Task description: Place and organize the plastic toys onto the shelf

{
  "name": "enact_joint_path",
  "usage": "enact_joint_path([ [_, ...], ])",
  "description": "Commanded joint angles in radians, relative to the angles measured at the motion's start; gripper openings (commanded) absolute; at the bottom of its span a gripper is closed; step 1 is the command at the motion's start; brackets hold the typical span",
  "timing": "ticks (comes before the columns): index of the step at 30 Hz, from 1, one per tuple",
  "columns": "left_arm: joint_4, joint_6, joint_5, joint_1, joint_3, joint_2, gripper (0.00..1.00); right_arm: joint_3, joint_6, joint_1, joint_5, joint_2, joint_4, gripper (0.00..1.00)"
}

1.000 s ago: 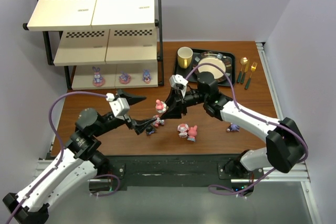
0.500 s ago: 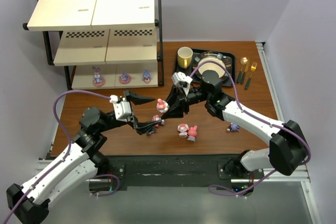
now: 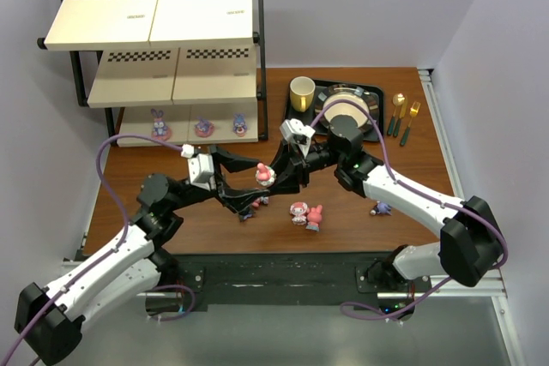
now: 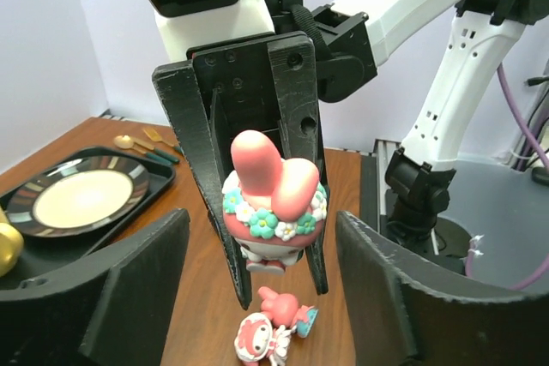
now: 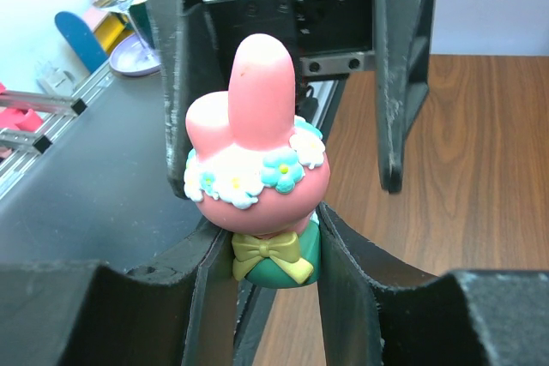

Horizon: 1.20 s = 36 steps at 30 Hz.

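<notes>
Pink, bunny-eared and ringed with a wreath of white and teal flowers, one plastic toy (image 5: 257, 160) hangs above the wooden table (image 3: 412, 169), clamped at its green dress between the fingers of the right gripper (image 3: 271, 179). The left gripper (image 3: 250, 183) faces it head-on, its jaws apart, one on each side of the figurine, with a gap visible on both sides in the left wrist view. Directly below, a red-and-white figurine (image 4: 266, 336) lies on the table beside a dark one (image 3: 246, 212); two more pink figures (image 3: 306, 214) lie just to the right and a purple one (image 3: 382, 208) farther right. Three purple bunnies (image 3: 203, 129) line the bottom tier of the shelf (image 3: 150, 15) at rear left.
</notes>
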Motion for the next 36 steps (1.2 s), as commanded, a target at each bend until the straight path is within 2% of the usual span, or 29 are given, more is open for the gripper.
enact_joint_path([
  [1, 0.126, -0.072, 0.023, -0.002, -0.004, 0.025, 0.68, 0.025, 0.012, 0.009, -0.027, -0.002, 0.046, 0.0],
  [5, 0.145, -0.091, 0.026, -0.004, -0.001, 0.039, 0.58, 0.02, 0.003, 0.007, -0.021, 0.004, 0.038, 0.0],
  [9, 0.14, -0.097, 0.008, -0.004, -0.001, 0.031, 0.27, 0.017, -0.016, 0.007, -0.007, 0.009, 0.018, 0.0],
  [10, 0.131, -0.092, 0.005, -0.004, 0.001, 0.028, 0.16, 0.017, -0.02, 0.007, 0.0, 0.007, 0.012, 0.0],
  [12, 0.116, -0.085, -0.017, -0.002, -0.001, 0.017, 0.13, 0.017, -0.039, 0.009, 0.016, 0.006, -0.014, 0.03],
  [13, 0.096, -0.071, -0.026, -0.004, 0.001, 0.012, 0.12, 0.018, -0.043, 0.007, 0.022, 0.006, -0.022, 0.23],
  [15, 0.065, -0.055, -0.079, -0.004, 0.007, -0.009, 0.06, 0.023, -0.086, 0.009, 0.04, -0.005, -0.08, 0.41],
  [16, 0.033, -0.039, -0.101, -0.004, 0.013, -0.017, 0.04, 0.025, -0.104, 0.009, 0.061, -0.008, -0.104, 0.54],
  [17, 0.012, -0.028, -0.15, -0.004, 0.019, -0.03, 0.02, 0.026, -0.138, 0.006, 0.074, -0.013, -0.155, 0.6],
  [20, -0.087, 0.007, -0.272, -0.004, 0.067, -0.049, 0.0, 0.023, -0.196, 0.003, 0.155, -0.04, -0.262, 0.77],
  [22, -0.168, 0.037, -0.335, -0.004, 0.122, -0.047, 0.0, 0.005, -0.23, -0.005, 0.228, -0.066, -0.292, 0.82],
  [26, -0.333, 0.077, -0.554, -0.002, 0.275, 0.008, 0.0, -0.038, -0.237, -0.013, 0.372, -0.115, -0.356, 0.93],
  [31, -0.589, 0.133, -0.727, 0.005, 0.62, 0.176, 0.0, -0.113, -0.21, -0.013, 0.514, -0.178, -0.365, 0.97],
  [35, -0.755, 0.135, -0.721, 0.086, 0.912, 0.298, 0.0, -0.155, -0.14, -0.013, 0.539, -0.215, -0.358, 0.98],
  [36, -0.807, 0.13, -0.718, 0.137, 0.956, 0.322, 0.0, -0.172, -0.132, -0.013, 0.546, -0.223, -0.355, 0.98],
])
